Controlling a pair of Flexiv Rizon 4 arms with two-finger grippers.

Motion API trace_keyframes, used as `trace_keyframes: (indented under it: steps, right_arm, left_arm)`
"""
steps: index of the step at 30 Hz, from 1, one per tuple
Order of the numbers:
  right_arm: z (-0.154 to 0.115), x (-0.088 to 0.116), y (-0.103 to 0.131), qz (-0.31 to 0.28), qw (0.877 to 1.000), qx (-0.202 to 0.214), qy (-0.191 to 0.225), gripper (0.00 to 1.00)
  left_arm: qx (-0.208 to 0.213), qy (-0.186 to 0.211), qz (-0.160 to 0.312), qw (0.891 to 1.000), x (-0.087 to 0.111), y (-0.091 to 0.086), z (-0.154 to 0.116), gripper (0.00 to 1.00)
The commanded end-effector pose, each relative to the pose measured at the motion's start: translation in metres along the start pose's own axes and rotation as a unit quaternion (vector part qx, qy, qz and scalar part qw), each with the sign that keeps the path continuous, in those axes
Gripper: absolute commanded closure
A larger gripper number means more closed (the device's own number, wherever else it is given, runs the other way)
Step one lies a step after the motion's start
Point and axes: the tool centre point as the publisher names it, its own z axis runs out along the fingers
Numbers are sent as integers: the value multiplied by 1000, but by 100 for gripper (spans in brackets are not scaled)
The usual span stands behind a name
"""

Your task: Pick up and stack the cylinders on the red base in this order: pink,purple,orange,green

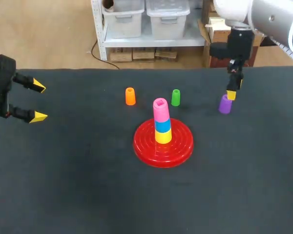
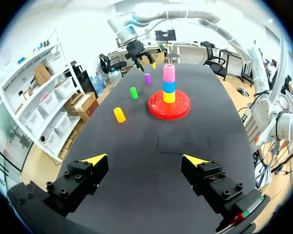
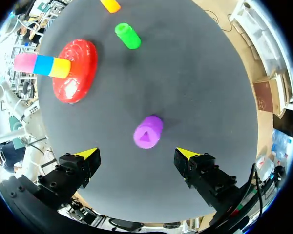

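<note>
The red base (image 1: 146,146) sits near the middle of the table (image 1: 88,195). Its post already carries a yellow ring (image 1: 162,136), a blue ring (image 1: 162,126) and the pink cylinder (image 1: 160,109) on top, so the first colour of the order looks done and purple is probably next.

At the table's left edge the left gripper (image 1: 39,101) hangs with its fingers spread wide and nothing between them. It is well apart from every piece, most likely parked there to keep the middle free for the other arm.

Beyond the base, toward the far edge, the orange cylinder (image 1: 130,96) and the green cylinder (image 1: 175,97) stand upright, apart from each other, waiting their turn.

Toward the far right, the purple cylinder (image 1: 225,104) stands alone. The right gripper (image 3: 136,152) is directly above it, pointing down, fingers wide. The wrist view shows the cylinder's top ahead of the gap and neither tip touching it, which looks like lining up for a grasp from above.
</note>
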Motion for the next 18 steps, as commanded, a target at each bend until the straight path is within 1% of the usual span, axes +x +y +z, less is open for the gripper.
trace_keyframes:
  steps: [1, 6, 14, 18]
  right_arm:
    - [5, -9, -15, -4, 1000, -14, 8, 0]
    - [8, -10, -16, -8, 1000, 7, 6, 0]
    - [18, -12, -10, -14, 999, 46, -8, 0]
    - [21, -17, -9, -21, 998, 51, -7, 0]
  left_arm:
    - [-2, -1, 1, 1000, 1, -1, 0, 0]
    - [-2, -1, 1, 1000, 1, -1, 0, 0]
    - [-2, -1, 1, 1000, 1, -1, 0, 0]
    - [-2, -1, 1, 1000, 1, -1, 0, 0]
